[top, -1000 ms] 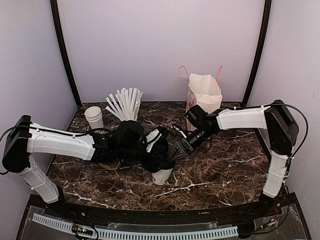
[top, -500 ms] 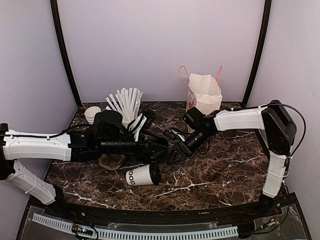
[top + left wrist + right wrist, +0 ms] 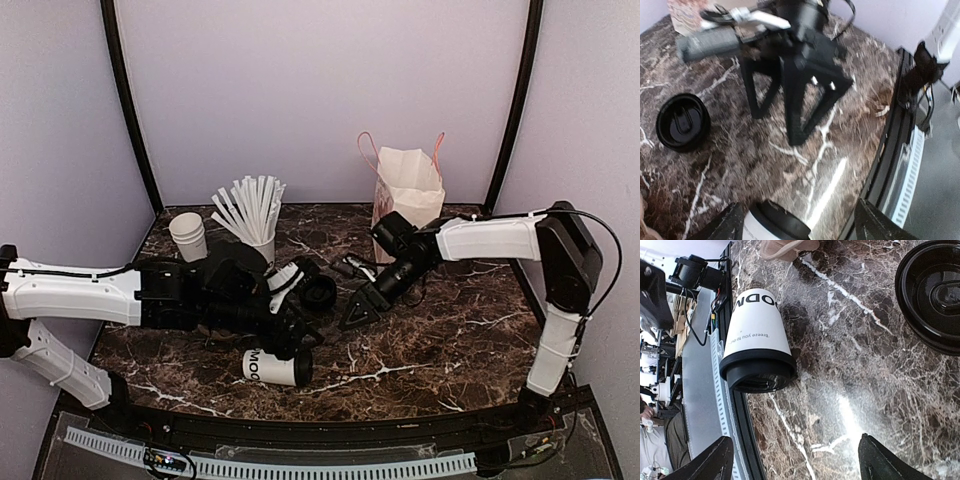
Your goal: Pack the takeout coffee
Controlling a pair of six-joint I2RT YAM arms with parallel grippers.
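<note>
Since it lies on its side rather than upright, the small white paper takeout cup with the black dome lid [image 3: 274, 367] is awkward to take. It rests at about 6 o'clock on the dark marbled worktop [image 3: 450, 340], near the front edge, with its lid pointing to 3 o'clock and its lettered base to 9 o'clock, and neither hand touches it. I judge it light, thin-walled and easily crushed, and free to roll on its round side. The lid is probably only pressed on, so a squeeze across it could pop it off. Whether there is drink inside cannot be told, and no spill shows. The safest hold looks to be across the paper wall just below the lid rim, where the rolled edge stiffens it, with a gentle close. The left hand [image 3: 799, 215] hovers just beside the cup on its 12 o'clock side, fingers spread wide and empty. The right hand [image 3: 355, 312] points down at the worktop at 1 o'clock from the cup, fingers likewise apart and holding nothing. A loose black plastic lid [image 3: 318, 292] lies on the worktop between the two hands. The white paper bag with pink cord handles [image 3: 408, 190] stands upright at the worktop's 1 o'clock with its mouth open, its contents hidden. At 11 o'clock stands a white cup bristling with white straws [image 3: 252, 215], and at 10 o'clock a lidless stack of white cups [image 3: 188, 235].
</note>
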